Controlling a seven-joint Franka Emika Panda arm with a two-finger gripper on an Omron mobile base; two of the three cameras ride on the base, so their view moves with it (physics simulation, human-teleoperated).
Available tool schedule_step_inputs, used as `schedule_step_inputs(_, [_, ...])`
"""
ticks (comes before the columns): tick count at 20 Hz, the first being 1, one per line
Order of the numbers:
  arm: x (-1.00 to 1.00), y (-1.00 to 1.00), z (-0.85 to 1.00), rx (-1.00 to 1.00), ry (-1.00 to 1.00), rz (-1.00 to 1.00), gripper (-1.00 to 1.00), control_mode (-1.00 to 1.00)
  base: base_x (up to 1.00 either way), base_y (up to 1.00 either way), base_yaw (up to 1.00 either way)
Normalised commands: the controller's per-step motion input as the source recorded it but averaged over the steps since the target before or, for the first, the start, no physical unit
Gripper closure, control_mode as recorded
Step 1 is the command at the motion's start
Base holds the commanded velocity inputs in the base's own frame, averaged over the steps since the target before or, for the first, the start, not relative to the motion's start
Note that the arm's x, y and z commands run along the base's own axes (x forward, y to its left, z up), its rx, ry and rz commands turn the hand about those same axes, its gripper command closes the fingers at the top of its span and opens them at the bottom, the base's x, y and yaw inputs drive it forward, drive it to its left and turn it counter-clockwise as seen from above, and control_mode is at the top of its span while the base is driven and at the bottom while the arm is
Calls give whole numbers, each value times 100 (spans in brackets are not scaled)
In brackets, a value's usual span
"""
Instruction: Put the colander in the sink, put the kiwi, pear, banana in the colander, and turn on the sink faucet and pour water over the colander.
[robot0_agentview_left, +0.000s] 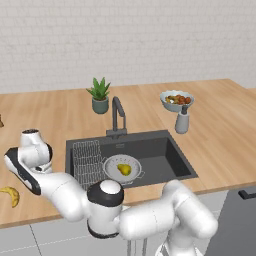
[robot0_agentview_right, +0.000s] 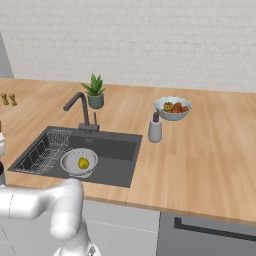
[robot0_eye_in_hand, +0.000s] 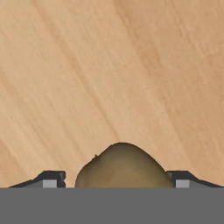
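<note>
The brown fuzzy kiwi (robot0_eye_in_hand: 122, 164) lies on the wooden counter between the two fingertips of my gripper (robot0_eye_in_hand: 116, 180). The jaws stand open, with a narrow gap only on the left side of the fruit. The colander (robot0_agentview_left: 111, 163) (robot0_agentview_right: 70, 159) sits in the sink (robot0_agentview_left: 162, 159) (robot0_agentview_right: 117, 150) with the yellow-green pear (robot0_agentview_left: 124, 169) (robot0_agentview_right: 83, 163) inside it. On the counter at the far left lies the banana (robot0_agentview_left: 11, 195), just below my bent arm. The sink faucet (robot0_agentview_left: 117, 114) (robot0_agentview_right: 79, 106) stands behind the basin, and no water shows at its spout.
A wire rack (robot0_agentview_left: 86, 159) (robot0_agentview_right: 45, 150) fills the sink's left side. Behind the sink are a potted plant (robot0_agentview_left: 100, 95) (robot0_agentview_right: 94, 92), a bowl of mixed fruit (robot0_agentview_left: 176, 100) (robot0_agentview_right: 172, 107) and a soap dispenser (robot0_agentview_left: 182, 121) (robot0_agentview_right: 155, 129). Two small shakers (robot0_agentview_right: 8, 99) stand far left.
</note>
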Motion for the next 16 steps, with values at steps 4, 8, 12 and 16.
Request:
schedule_step_inputs(4, [-12,-18,6,-20,0,0,100,-100,0,0,0])
schedule_step_inputs(8, [-14,-41,23,-11,0,0,100,-100,0,0,0])
schedule_step_inputs(12, [-18,-72,17,-1,0,0,100,-100,0,0,0])
schedule_step_inputs(16, [-38,-96,0,0,-5,5,100,-100,0,0,0])
